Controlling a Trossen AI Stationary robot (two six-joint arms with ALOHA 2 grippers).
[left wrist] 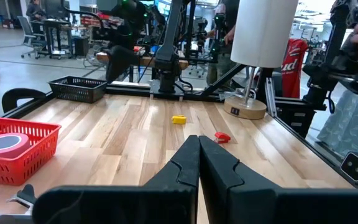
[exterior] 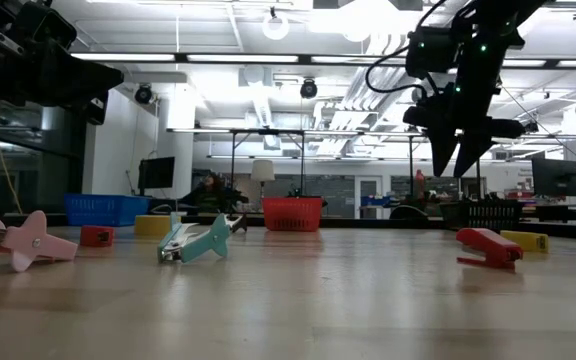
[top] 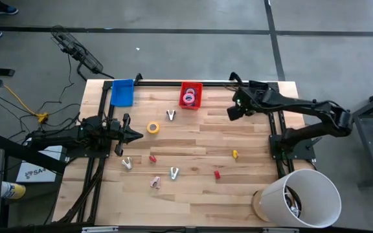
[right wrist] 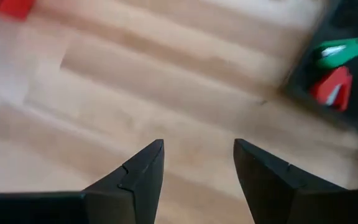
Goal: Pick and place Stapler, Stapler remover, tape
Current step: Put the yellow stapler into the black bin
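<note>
The table (top: 193,145) is pale wood planks with a smooth, lightly sheened finish. On it, the red basket (top: 191,95) and blue basket (top: 122,92) look like plastic lattice, the stapler removers (exterior: 196,241) glossy plastic with metal claws.

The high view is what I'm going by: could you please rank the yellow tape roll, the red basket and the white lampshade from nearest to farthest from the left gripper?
Measured from the left gripper, shut at the table's left side:
1. Yellow tape roll, just beside its tip.
2. Red basket, at the middle of the far edge.
3. White lampshade, at the near right corner.
</note>
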